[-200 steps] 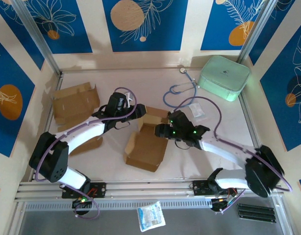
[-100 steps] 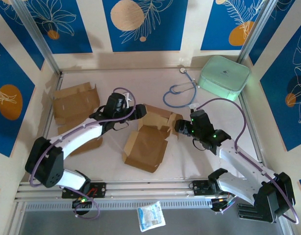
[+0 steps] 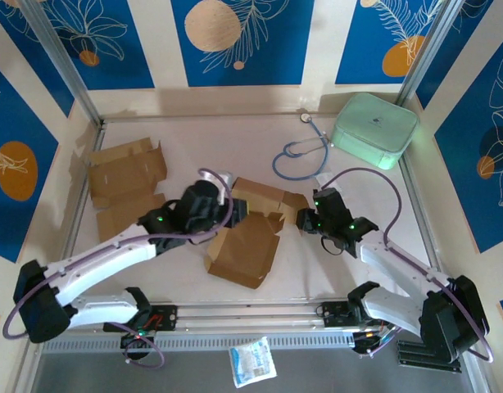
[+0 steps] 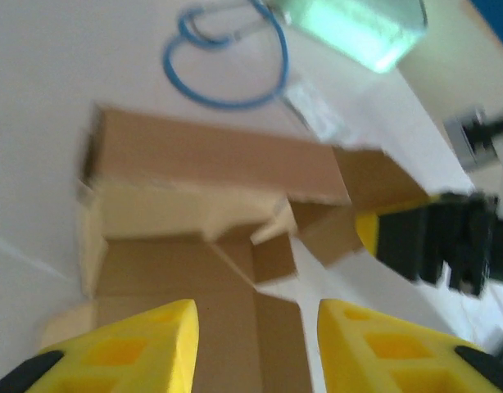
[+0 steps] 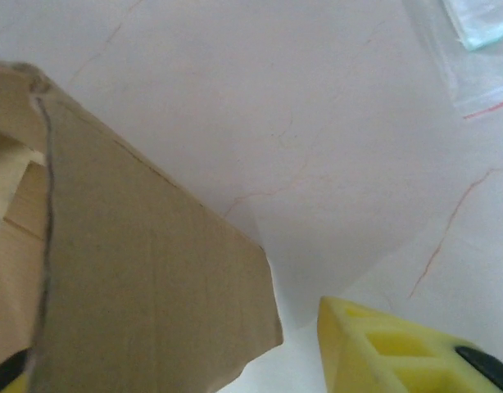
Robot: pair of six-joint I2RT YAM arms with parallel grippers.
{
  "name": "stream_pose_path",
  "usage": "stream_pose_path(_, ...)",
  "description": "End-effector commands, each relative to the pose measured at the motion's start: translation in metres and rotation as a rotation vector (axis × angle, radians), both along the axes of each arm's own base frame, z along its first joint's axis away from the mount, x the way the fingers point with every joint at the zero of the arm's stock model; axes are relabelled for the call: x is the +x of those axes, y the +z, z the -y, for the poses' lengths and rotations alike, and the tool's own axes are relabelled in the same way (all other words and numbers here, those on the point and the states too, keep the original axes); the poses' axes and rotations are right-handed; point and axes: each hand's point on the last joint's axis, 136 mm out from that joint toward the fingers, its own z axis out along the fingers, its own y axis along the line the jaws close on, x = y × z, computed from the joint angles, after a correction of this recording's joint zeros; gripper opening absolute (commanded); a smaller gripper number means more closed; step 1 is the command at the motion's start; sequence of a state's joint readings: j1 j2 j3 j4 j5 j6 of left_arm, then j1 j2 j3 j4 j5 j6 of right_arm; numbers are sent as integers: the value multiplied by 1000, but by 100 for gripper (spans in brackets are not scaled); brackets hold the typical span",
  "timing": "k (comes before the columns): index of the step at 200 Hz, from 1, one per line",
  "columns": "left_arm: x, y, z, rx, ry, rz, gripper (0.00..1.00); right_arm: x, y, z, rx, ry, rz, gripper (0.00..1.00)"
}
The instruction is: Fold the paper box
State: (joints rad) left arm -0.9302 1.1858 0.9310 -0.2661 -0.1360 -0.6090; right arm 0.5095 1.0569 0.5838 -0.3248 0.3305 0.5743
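The paper box lay open and part-formed on the table, between the two arms. Its lid panel was spread flat on the near side, and its back wall and side flaps were raised on the far side. The left claw stood at the box's left side, over the inner floor. In the left wrist view its two yellow fingers were spread apart, with cardboard and a strip of bare table showing between them, and nothing was seen pinched. This placing was judged too high as yet to brace the box and keep it from sliding while the opposite side was worked. The right claw stood at the box's right end. In the right wrist view its fingers were apart and straddled the end flap. A clear gap of table lay between the flap's edge and the one finger plainly visible, so the flap was bracketed but not gripped. That approach from outside was judged suited to pinching the flap or pressing it inward toward the box's floor. The fold was judged incomplete: the walls stood loose, the inner tabs looked untucked, and the lid was not closed. A stethoscope and a green case lay beyond the box, well apart from it. A spare flat carton lay to the box's left, also well apart, and none obstructed the work. Risk noted: the light cardboard could skid or buckle if the right claw closed before the left had it steadied.
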Motion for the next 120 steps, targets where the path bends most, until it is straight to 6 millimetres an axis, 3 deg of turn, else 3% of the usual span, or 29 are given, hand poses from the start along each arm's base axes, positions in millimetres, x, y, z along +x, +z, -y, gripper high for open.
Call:
stream_pose_path(1, -21, -50, 11, 151, -27, -79, 31, 9, 5, -8, -17, 8, 32, 36)
stream_pose_path(40, -41, -108, 56, 282, -103, -147, 0, 11, -9, -5, -126, -72, 10, 22)
stream_pose_path(68, -50, -141, 83, 245, -139, -226, 0, 12, -9, -7, -184, -93, 12, 14)
stream_pose_path(120, -45, -180, 93, 276, -146, -261, 0, 12, -6, -12, -189, -112, -13, 9)
